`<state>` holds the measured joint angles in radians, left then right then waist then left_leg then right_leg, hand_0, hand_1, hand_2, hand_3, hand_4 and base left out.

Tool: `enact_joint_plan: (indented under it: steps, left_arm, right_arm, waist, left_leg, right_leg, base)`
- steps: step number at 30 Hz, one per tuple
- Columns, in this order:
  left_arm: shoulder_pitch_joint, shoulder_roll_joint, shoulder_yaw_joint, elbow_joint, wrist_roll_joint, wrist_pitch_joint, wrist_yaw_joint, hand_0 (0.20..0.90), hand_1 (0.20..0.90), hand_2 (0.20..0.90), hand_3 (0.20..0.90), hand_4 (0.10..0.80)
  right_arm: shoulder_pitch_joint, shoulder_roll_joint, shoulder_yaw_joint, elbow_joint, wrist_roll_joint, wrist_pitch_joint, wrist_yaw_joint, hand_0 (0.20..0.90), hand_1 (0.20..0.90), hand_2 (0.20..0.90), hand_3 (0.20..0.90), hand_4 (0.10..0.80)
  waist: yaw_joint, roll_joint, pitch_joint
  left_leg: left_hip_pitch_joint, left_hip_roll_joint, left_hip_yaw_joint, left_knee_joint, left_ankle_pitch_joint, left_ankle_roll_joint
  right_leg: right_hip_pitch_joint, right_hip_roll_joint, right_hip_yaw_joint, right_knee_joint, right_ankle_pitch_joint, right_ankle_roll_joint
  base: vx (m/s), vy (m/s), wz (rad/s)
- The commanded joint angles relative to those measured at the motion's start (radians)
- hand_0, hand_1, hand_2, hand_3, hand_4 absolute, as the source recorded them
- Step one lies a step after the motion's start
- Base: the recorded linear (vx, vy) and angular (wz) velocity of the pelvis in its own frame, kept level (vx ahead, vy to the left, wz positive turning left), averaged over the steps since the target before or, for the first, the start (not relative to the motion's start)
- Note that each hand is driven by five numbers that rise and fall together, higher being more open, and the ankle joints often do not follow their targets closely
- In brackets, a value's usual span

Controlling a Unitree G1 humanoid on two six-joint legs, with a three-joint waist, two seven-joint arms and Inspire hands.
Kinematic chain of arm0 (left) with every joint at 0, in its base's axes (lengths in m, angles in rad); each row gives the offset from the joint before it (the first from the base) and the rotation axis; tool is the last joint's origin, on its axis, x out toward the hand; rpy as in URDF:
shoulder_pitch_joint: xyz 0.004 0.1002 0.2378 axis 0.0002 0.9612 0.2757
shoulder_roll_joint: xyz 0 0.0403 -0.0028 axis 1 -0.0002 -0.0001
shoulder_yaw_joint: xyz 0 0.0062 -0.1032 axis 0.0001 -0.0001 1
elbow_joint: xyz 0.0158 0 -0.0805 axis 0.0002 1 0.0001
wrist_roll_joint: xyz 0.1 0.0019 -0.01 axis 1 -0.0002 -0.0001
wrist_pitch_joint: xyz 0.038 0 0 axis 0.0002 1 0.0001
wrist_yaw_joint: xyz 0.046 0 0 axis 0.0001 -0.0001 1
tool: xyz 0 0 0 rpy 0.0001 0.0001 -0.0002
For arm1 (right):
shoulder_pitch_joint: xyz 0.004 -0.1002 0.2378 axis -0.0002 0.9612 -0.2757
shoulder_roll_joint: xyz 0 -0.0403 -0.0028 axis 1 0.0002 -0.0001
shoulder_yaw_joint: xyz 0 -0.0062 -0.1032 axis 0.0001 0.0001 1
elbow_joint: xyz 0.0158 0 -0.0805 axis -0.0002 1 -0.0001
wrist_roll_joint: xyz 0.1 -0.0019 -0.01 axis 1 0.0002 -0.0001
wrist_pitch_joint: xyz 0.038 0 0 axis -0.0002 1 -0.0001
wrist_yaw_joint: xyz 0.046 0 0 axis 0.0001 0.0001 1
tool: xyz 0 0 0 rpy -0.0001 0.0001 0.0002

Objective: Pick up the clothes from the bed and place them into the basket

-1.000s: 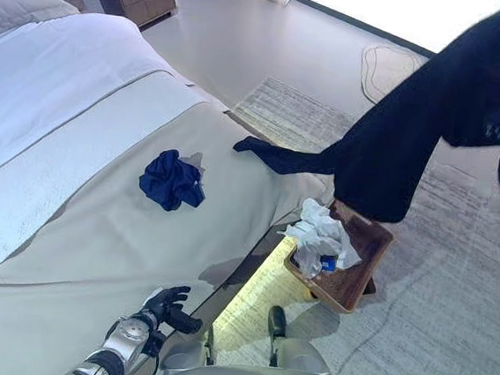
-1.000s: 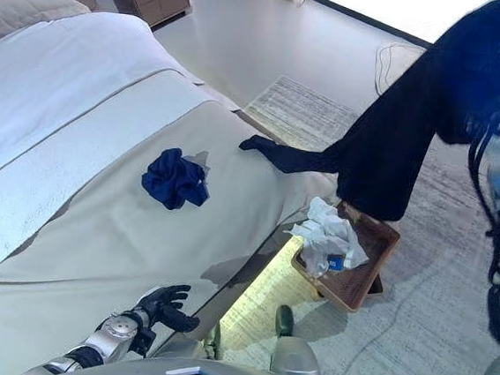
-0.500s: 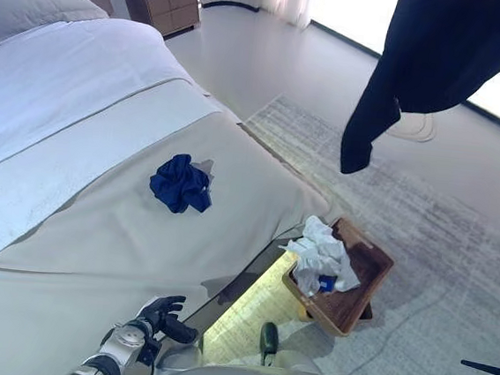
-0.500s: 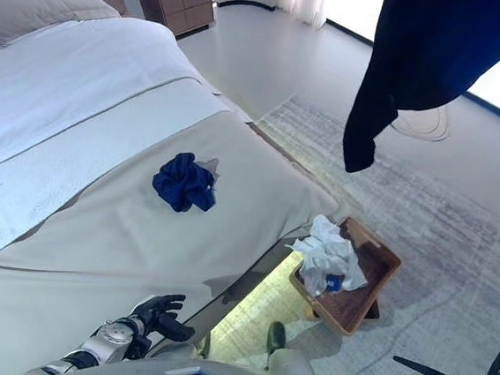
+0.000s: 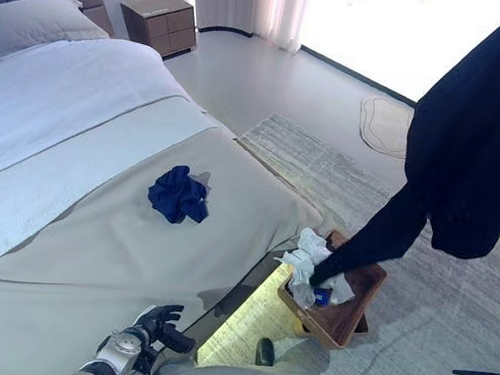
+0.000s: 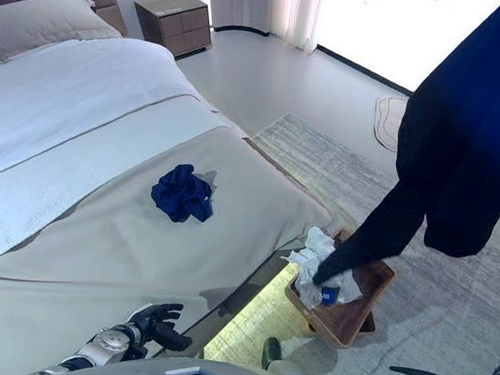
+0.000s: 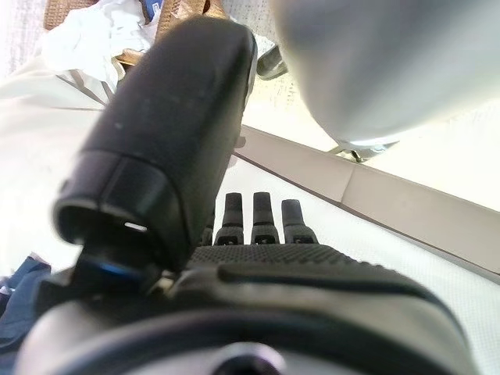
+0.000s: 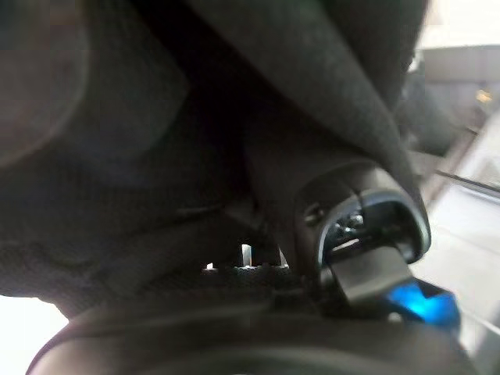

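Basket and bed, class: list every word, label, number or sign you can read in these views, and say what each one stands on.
No text can be read anywhere.
Small blue item in the wooden basket: any print is too small to read.
Black garment, blue cloth on the bed, nightstand: no print shows.

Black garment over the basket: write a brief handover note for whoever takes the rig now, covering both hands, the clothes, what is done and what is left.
Right hand: wrapped in the black garment it holds aloft; fingers hidden.
Left hand: idle and empty at the bed's near edge, fingers straight.
Black garment's sleeve end dangles over the basket on the rug, by the white clothes already inside.
Done: white clothes binned.
Left: drop the black garment in, then fetch the crumpled blue garment from the bed.
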<state>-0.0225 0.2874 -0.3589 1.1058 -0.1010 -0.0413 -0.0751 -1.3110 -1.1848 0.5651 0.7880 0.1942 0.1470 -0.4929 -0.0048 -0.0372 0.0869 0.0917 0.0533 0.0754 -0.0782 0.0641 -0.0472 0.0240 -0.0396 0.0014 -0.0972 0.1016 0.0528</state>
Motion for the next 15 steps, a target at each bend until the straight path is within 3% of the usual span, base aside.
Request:
enact_joint_plan:
  steps: [1,9,15]
  left_arm:
    - [-0.038,0.051,-0.044,0.047,0.014,-0.039,-0.001,0.9,0.9,0.9,0.9,0.8]
    - [-0.046,0.063,-0.02,0.058,0.008,-0.052,0.002,0.9,0.9,0.9,0.9,0.8]
    - [-0.068,0.055,-0.025,0.042,-0.002,-0.082,0.012,0.9,0.9,0.9,0.9,0.8]
  right_arm:
    - [-0.093,-0.022,-0.075,-0.019,-0.036,-0.053,-0.004,0.3,0.3,0.3,0.2,0.1]
    - [0.26,0.031,-0.279,-0.143,-0.092,-0.059,0.103,0.3,0.3,0.3,0.2,0.1]
    - [0.408,0.121,-0.364,-0.216,-0.145,-0.061,0.111,0.3,0.3,0.3,0.2,0.1]
  waist:
    - [0.003,-0.052,-0.03]
    - [-0.032,-0.025,0.005]
    - [-0.05,0.004,0.058]
  left_leg:
    - [0.027,-0.003,-0.053,0.06,-0.115,-0.023]
    - [0.024,-0.013,-0.035,0.067,-0.126,-0.008]
    - [-0.008,-0.025,-0.033,0.086,-0.133,0.002]
  right_leg:
    - [0.043,0.007,-0.029,0.023,-0.06,-0.003]
    - [0.02,-0.008,-0.01,0.056,-0.07,0.002]
    - [-0.032,-0.017,0.01,0.089,-0.07,0.002]
  base:
    - [-0.077,0.033,-0.03]
    - [-0.022,0.007,-0.03]
    - [-0.079,0.006,-0.07]
